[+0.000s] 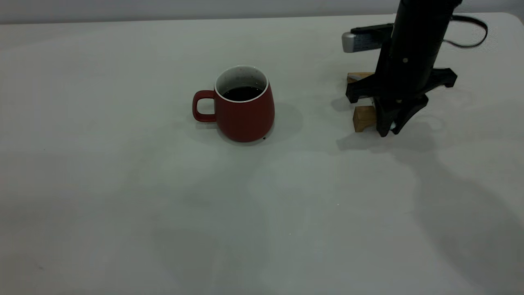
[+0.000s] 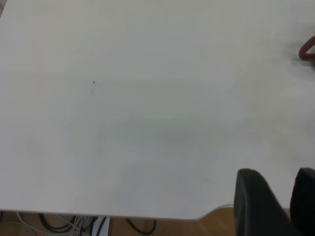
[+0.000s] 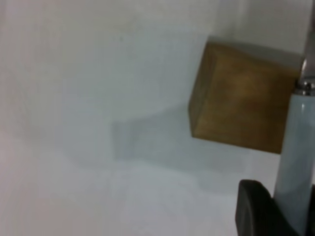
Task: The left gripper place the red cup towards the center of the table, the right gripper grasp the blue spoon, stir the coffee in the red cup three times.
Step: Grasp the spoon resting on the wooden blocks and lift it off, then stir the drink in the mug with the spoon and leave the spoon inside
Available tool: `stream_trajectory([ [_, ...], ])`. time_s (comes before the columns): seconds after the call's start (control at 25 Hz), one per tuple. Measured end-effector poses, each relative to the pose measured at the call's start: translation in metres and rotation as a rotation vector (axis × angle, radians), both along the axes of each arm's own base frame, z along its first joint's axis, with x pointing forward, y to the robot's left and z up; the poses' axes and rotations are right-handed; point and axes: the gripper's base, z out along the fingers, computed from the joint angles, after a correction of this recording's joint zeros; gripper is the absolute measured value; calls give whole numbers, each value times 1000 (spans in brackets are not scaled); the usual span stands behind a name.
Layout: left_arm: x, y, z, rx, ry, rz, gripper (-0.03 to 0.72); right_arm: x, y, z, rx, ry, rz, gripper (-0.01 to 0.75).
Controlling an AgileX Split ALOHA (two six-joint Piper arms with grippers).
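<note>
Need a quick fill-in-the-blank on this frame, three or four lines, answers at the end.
1. The red cup holds dark ____.
2. In the exterior view the cup's handle points toward the ____ side of the picture.
3. The right gripper is lowered beside tan wooden ____, near the blue spoon.
4. The left gripper hangs over the ____ of the table, far from the cup.

Missing words: coffee; left; blocks; edge
</note>
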Motion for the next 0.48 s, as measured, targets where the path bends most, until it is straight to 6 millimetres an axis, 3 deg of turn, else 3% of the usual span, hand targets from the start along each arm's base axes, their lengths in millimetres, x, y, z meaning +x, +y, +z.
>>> stream_trajectory([
  [0.12, 0, 0, 0, 0, 0, 0, 247, 11, 4, 31, 10, -14, 4, 136],
  [0.24, 0, 0, 0, 0, 0, 0, 247, 18, 12, 79, 81, -18, -40, 136],
  [0.36, 0, 0, 0, 0, 0, 0, 247, 16, 26, 123, 242, 40, -190, 136],
  [0.48, 0, 0, 0, 0, 0, 0, 247, 13, 43, 141, 450, 159, -399, 136],
])
